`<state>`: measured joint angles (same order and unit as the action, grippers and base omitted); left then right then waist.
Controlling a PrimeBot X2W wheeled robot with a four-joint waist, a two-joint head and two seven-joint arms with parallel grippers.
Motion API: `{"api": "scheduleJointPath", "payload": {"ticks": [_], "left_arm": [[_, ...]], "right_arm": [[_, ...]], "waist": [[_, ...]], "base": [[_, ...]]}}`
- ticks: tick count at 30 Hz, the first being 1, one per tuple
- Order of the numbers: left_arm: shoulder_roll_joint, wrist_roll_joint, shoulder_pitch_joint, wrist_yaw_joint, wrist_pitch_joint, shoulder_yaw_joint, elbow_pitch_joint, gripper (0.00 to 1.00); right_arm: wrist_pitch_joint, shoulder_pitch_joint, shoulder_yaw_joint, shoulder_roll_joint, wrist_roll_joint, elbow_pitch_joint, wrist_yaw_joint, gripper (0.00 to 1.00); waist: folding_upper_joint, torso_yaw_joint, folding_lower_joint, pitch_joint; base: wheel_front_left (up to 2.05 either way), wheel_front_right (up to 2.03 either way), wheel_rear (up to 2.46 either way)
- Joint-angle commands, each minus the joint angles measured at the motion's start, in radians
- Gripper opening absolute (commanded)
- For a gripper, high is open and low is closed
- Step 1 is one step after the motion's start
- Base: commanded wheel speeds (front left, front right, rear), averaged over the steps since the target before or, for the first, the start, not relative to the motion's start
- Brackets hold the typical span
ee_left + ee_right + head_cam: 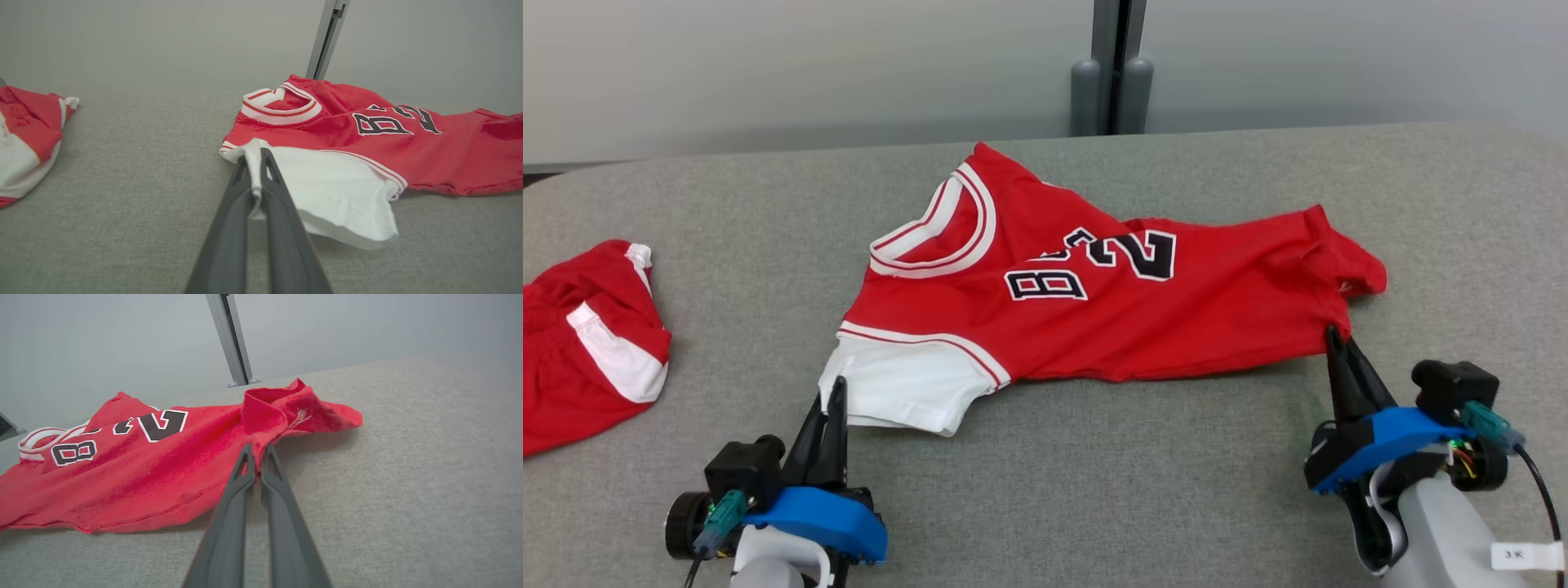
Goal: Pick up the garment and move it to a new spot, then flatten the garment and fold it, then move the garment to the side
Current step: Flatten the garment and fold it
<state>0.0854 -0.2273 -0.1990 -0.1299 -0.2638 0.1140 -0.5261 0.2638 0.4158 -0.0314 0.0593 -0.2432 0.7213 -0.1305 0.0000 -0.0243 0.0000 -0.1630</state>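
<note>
While the red jersey [1094, 310] lay rumpled, number up, across the middle of the grey desk [1094, 490], the left tool [833, 396] pinched its white corner tight and the right tool [1335, 336] clamped the red hem at the opposite end. Another red-and-white cloth [588, 343] lay well apart at the desk's left.

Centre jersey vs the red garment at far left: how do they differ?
The red numbered basketball jersey lies spread across mid-table; the red-and-white fabric garment at left lies bunched. The left end effector grips the jersey's white sleeve and the right end effector its red hem; the bunched garment is untouched. The jersey shows black numerals; the other shows none. Both are red with white trim.
</note>
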Motion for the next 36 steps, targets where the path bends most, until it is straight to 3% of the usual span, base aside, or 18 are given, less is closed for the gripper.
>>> {"api": "scheduleJointPath", "payload": {"ticks": [1,10,17,27,29,33,34,35,36], "left_arm": [[0.004,0.005,0.025,-0.001,-0.001,-0.015,0.045,0.00],[0.010,0.028,0.101,-0.001,-0.002,-0.056,0.263,0.00],[0.039,0.014,0.003,0.000,0.000,-0.045,0.334,0.00],[0.155,-0.018,-0.421,-0.001,0.059,0.045,0.304,0.00],[0.189,-0.037,-0.602,-0.001,0.083,0.075,0.259,0.00],[0.218,-0.059,-0.794,-0.001,0.100,0.101,0.192,0.00],[0.247,-0.053,-0.923,-0.001,0.104,0.128,0.142,0.00],[0.247,-0.053,-0.923,-0.001,0.104,0.128,0.142,0.00],[0.250,-0.074,-1.037,-0.001,0.107,0.158,0.084,0.00]], "right_arm": [[0.001,-0.041,0.013,0.018,-0.016,-0.048,-0.001,0.00],[0.001,-0.169,0.067,0.051,-0.086,-0.276,-0.001,0.00],[-0.030,-0.082,0.102,0.065,-0.146,-0.391,-0.001,0.00],[-0.077,0.298,0.113,0.074,-0.206,-0.355,-0.001,0.00],[-0.090,0.465,0.102,0.081,-0.223,-0.291,-0.001,0.00],[-0.098,0.638,0.077,0.094,-0.240,-0.216,-0.001,0.00],[-0.101,0.748,0.059,0.095,-0.250,-0.161,-0.001,0.00],[-0.101,0.748,0.059,0.095,-0.250,-0.161,-0.001,0.00],[-0.107,0.855,0.043,0.101,-0.254,-0.096,-0.001,0.00]], "waist": [[0.0000,-0.007,0.0000,0.017],[0.0000,-0.021,0.0000,0.040],[0.0000,-0.044,0.0000,0.002],[0.0000,-0.066,0.0000,-0.153],[0.0000,-0.073,0.0000,-0.219],[0.0000,-0.075,0.0000,-0.282],[0.0000,-0.082,0.0000,-0.322],[0.0000,-0.082,0.0000,-0.322],[0.0000,-0.087,0.0000,-0.353]], "base": [[0.00,0.00,0.00],[0.00,0.00,0.00],[0.00,0.00,0.00],[0.00,0.00,0.00],[0.00,0.00,0.00],[0.00,0.00,0.00],[0.00,0.00,0.00],[0.00,0.00,0.00],[0.00,0.00,0.00]]}}
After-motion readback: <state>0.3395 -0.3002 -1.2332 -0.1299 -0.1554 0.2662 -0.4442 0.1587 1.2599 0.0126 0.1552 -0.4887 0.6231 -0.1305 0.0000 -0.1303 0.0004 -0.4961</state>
